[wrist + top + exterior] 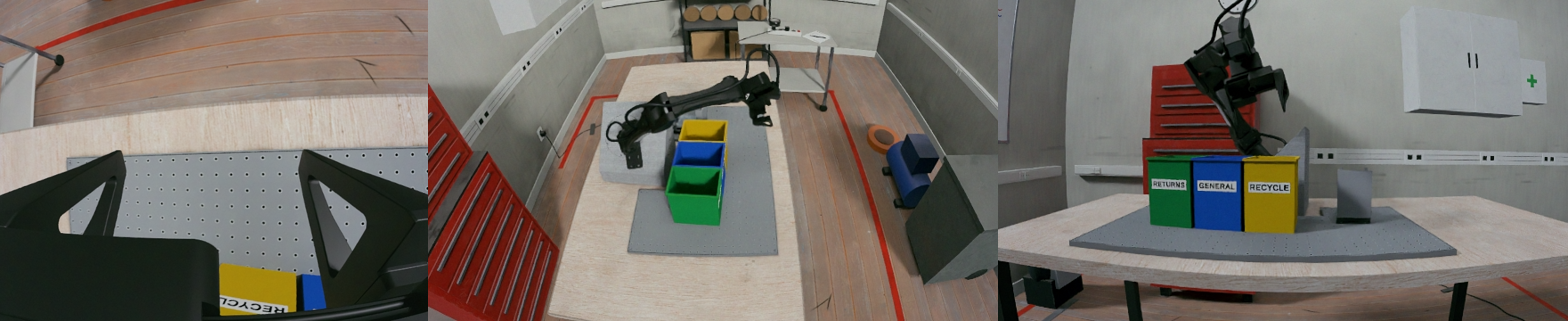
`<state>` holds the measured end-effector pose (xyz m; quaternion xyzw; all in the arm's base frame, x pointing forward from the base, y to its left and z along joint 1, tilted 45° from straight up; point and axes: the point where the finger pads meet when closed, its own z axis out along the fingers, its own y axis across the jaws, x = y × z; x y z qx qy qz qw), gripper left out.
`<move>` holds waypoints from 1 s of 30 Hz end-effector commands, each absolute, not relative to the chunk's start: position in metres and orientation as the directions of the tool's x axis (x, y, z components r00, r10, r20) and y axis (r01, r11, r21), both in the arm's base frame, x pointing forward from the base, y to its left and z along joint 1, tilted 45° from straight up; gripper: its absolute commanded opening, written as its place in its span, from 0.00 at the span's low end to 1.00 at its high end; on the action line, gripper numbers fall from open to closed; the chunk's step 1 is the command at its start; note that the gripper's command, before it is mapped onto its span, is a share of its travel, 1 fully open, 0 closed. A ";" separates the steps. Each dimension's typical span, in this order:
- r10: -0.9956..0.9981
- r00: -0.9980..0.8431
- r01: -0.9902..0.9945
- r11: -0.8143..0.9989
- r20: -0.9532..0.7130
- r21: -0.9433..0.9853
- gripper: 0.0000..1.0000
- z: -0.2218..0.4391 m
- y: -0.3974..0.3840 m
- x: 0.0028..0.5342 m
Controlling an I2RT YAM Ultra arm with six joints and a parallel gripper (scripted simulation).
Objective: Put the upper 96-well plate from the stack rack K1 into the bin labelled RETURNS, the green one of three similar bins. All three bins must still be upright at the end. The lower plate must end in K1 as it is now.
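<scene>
Green, blue and yellow showed first from the top: the green bin (695, 209) (1171, 209), blue bin (700, 153) (1217, 209) (313, 293) and yellow bin (704, 129) (1270, 211) (257, 279) stood upright in a tight row. The black claw (763, 121) (1254, 86) (212, 160) hung above the grey board (704, 241) (1265, 245) (207, 193). A low swing could have clipped a rim and, with the bins so close, tipped neighbours too.

From outside, the bins were tall, straight-sided boxes with white labels. A smooth grey upright block (1354, 192), dark along its foot, was probably the rack; I could not make out the upper plate or the lower one. Gripping too deep might have dragged both plates out, and a crooked grip might have jammed the upper one.

At the wrist, the claw was spread wide with nothing between its angular, cut-out fingers. Beneath lay the board's neat holes and pale, streaky wood (207, 127).
</scene>
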<state>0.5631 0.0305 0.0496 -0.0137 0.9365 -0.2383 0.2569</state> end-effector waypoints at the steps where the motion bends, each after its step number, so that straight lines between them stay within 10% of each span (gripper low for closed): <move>1: -0.137 -0.872 0.074 0.912 -0.470 -0.403 1.00 0.054 0.061 0.565; 30: -0.087 -0.928 0.059 0.926 -0.362 -0.374 1.00 -0.006 0.119 0.517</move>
